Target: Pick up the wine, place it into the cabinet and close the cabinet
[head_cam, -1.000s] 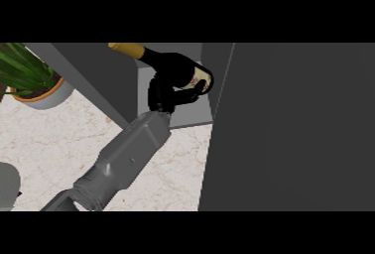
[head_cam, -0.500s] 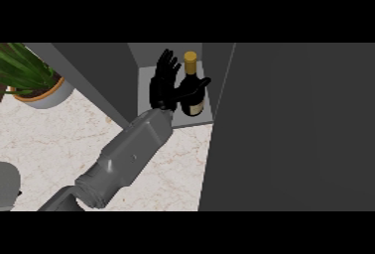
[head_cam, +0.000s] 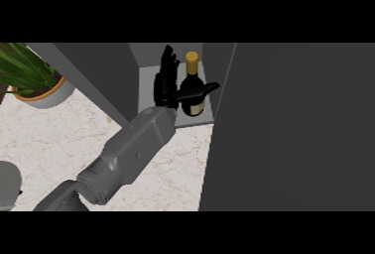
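- Counter top is pale veined marble (head_cam: 44,134); you see a tall dark grey cabinet (head_cam: 293,124) filling the view right of it.
- Cabinet's open compartment sits at its left end, with a lighter grey floor.
- Dark glass wine bottle with a gold foil cap and pale label (head_cam: 192,94) stands upright on that compartment floor, inside the cabinet, neck pointing to the top of the view.
- Left hand (head_cam: 164,84) is inside the same compartment, just left of the bottle.
- Fingers (head_cam: 168,62) are straight and spread only slightly, pointing deeper into the cabinet and not wrapped round anything.
- Thumb sticks out sideways across the bottle's shoulder; you can't tell whether it actually touches the glass.
- Grey forearm (head_cam: 135,149) runs from the cabinet opening diagonally back over the counter to the lower left.
- Green leafy plant in a round grey pot (head_cam: 40,89) with an orange rim stands on the counter, well left of the cabinet.
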